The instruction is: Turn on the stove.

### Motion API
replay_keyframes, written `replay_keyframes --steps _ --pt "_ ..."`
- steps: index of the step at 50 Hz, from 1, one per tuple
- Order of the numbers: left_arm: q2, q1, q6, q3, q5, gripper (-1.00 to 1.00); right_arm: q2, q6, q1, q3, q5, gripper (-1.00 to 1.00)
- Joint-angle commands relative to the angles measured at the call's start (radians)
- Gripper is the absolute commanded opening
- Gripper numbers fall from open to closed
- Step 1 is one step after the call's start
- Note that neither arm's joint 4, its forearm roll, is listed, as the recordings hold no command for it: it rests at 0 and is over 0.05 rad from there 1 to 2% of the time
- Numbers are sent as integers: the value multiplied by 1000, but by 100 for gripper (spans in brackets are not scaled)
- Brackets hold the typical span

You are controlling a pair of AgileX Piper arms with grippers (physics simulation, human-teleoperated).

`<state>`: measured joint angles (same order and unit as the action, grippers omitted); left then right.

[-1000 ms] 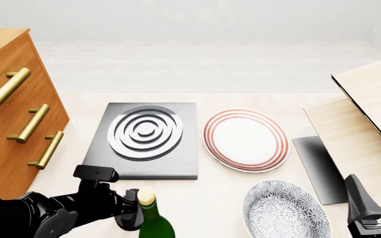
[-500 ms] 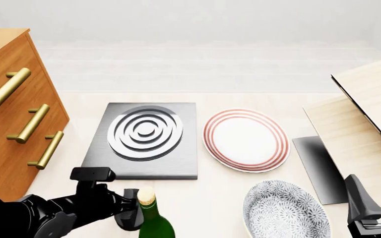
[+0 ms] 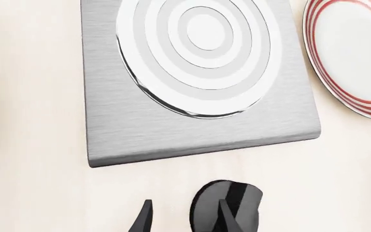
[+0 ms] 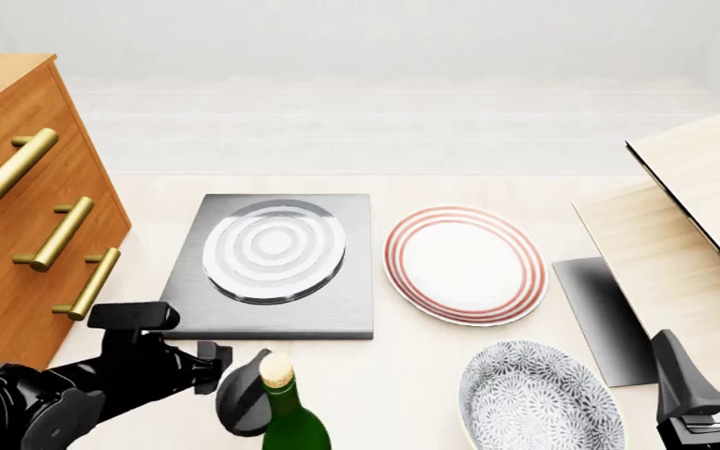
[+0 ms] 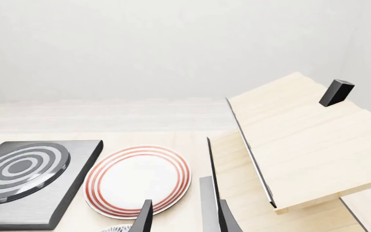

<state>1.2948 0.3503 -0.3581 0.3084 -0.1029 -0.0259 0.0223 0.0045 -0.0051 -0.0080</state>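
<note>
Stove [image 4: 273, 265], square brushed-metal slab with ringed burner, lay ahead of the empty, parted left hand [image 3: 184, 217]; best draw back to the left.

Simulated kitchen, stove [image 4: 273, 267], plates [image 4: 465, 264], bottle [image 4: 289, 417]

The stove [image 4: 273, 265], a square grey metal slab with pale ringed burner, lay flat left of centre.
</note>
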Motion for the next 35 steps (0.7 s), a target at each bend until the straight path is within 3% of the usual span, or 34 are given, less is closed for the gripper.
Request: replay_keyframes --steps 1,14,35 --pt "-70 -127 126 -15 73 100 0 0 0 0 0 100" --pt "-130 -158 164 -20 116 100 0 0 0 0 0 100" --pt "-358 -100 116 -2 301 100 0 0 0 0 0 100"
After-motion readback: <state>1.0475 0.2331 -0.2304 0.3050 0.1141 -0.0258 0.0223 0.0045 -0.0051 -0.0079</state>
